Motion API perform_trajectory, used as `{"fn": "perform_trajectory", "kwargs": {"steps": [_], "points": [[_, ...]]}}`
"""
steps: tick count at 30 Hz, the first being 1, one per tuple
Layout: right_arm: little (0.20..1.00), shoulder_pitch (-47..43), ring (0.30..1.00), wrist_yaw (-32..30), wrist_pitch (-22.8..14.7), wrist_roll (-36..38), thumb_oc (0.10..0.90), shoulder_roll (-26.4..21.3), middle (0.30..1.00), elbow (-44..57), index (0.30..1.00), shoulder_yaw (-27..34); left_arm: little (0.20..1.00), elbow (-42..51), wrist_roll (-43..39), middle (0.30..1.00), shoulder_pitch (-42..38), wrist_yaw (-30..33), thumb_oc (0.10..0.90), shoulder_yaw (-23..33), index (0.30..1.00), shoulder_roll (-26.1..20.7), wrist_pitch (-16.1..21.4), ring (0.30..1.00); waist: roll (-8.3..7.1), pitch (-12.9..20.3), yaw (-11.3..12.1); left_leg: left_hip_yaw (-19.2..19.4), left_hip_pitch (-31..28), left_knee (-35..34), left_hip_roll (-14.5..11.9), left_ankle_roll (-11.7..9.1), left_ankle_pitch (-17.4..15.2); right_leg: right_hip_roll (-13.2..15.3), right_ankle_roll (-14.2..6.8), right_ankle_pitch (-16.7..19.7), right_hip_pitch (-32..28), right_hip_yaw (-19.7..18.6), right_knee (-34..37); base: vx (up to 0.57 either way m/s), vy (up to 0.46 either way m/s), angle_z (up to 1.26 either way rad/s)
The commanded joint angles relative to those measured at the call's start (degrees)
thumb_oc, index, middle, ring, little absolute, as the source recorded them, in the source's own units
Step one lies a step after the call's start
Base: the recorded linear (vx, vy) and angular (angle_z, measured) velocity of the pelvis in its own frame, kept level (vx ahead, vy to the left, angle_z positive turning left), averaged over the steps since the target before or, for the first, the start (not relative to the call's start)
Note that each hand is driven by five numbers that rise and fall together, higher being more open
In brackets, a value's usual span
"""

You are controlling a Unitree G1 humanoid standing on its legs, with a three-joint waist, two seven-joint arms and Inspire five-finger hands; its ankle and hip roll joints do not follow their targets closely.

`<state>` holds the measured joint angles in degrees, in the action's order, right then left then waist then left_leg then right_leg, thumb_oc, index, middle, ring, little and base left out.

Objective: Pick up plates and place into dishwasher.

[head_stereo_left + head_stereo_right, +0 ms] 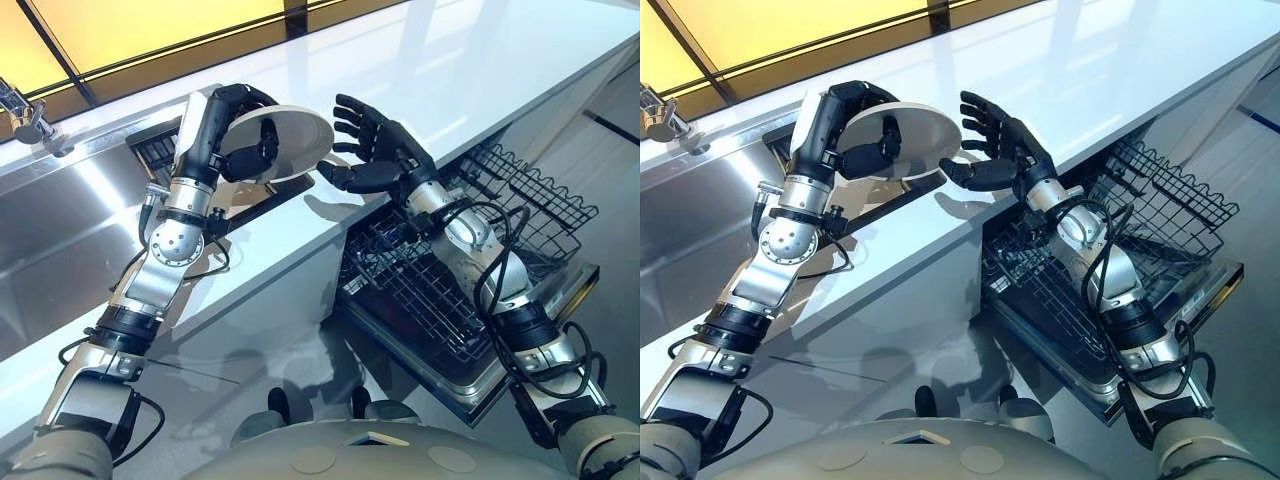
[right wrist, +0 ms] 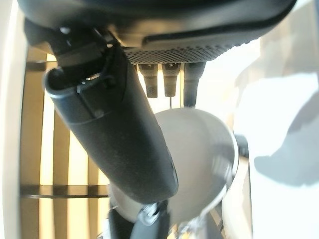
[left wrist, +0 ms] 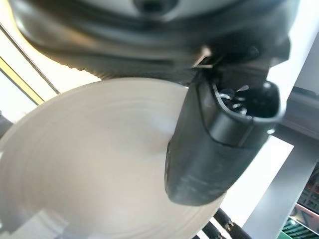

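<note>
Nearest you, the rack (image 1: 440,290) stood pulled out for loading. Up-left of the rack, over the tabletop (image 1: 450,80), your left hand (image 1: 232,105) gripped the plate (image 1: 290,135), thumb across its face, tilted probably for handover. Your right hand (image 1: 385,150), fingers spread, hovered just beside its rim, toward the rack.

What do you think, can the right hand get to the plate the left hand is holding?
Probably yes. The right hand is open right beside the plate, with only air between them. The left hand grips the plate's other side, leaving the near rim free.
</note>
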<state>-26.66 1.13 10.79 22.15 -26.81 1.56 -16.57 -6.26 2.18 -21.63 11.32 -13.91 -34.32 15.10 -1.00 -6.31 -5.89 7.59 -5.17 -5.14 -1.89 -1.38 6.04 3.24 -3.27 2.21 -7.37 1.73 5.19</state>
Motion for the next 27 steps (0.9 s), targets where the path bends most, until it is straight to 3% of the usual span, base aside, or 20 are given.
{"fn": "perform_trajectory", "kwargs": {"steps": [1,5,8,14,20,24,27], "points": [[0.9,-11.0,0.9,-4.7,-8.0,-5.4,0.8,0.7,0.9,0.5,0.9,0.3,0.2,6.9,-2.3,0.3,-9.8,-0.1,0.1,-4.5,0.3,2.0,5.2,0.3,0.56,6.3,0.8,0.3,-1.0,0.1,3.2,1.6,-6.2,-4.5,-1.6,-1.0,3.6,1.6,-2.6,0.0,0.0,0.0],[0.9,-11.0,0.9,-8.7,-8.6,-8.4,0.8,0.5,0.9,-0.8,0.9,0.8,0.2,7.8,-1.3,0.3,-9.6,1.0,0.1,-4.8,0.3,2.4,4.6,0.3,0.68,6.1,0.9,0.1,-0.9,0.1,3.2,1.6,-6.2,-4.6,-1.5,-1.1,3.5,1.4,-2.7,0.0,0.0,0.03],[0.9,-11.0,0.9,-8.1,-8.3,-8.0,0.8,0.3,0.9,-1.6,0.9,0.2,0.2,8.0,-1.3,0.3,-9.6,1.4,0.1,-5.0,0.3,2.3,4.2,0.3,0.74,6.1,1.0,-0.2,-0.9,0.1,3.2,1.6,-6.1,-4.6,-1.5,-1.1,3.5,1.5,-2.6,0.0,-0.001,0.01],[0.9,-11.6,0.9,-2.8,-4.3,3.5,0.8,1.1,0.9,-2.5,0.9,-1.9,0.2,7.4,-2.0,0.3,-9.6,1.1,0.1,-5.1,0.3,2.0,4.3,0.3,0.58,6.1,1.6,-0.7,-0.8,0.1,3.1,1.4,-5.9,-4.6,-1.2,-1.3,3.4,2.1,-2.8,0.0,-0.009,0.03],[0.9,-11.3,0.9,-1.9,-3.4,6.4,0.8,1.2,0.9,-2.6,0.9,-1.6,0.2,6.7,-2.6,0.3,-9.9,1.6,0.1,-5.1,0.3,1.4,4.0,0.3,0.41,6.1,1.6,-0.7,-0.8,0.1,3.0,1.4,-5.9,-4.6,-1.3,-1.2,3.3,2.3,-2.6,0.0,-0.012,0.04],[0.9,-10.2,0.9,5.3,2.9,11.6,0.8,1.2,0.9,-2.7,0.9,-1.8,0.2,5.9,-2.5,0.3,-9.5,1.5,0.1,-4.6,0.3,1.2,4.7,0.3,0.23,6.3,1.5,-0.6,-0.9,0.1,3.0,1.4,-6.0,-4.5,-1.3,-1.3,3.4,2.5,-2.8,0.0,0.0,0.0],[0.9,-10.7,0.9,7.8,1.7,17.4,0.8,-0.4,0.9,-3.1,0.9,-2.8,0.2,5.5,-3.5,0.3,-9.7,1.1,0.1,-4.8,0.3,0.3,4.7,0.3,-0.13,6.3,1.5,-0.5,-0.9,0.1,2.9,1.3,-5.9,-4.5,-1.3,-1.2,3.3,2.7,-2.7,0.0,0.0,0.0]]}}
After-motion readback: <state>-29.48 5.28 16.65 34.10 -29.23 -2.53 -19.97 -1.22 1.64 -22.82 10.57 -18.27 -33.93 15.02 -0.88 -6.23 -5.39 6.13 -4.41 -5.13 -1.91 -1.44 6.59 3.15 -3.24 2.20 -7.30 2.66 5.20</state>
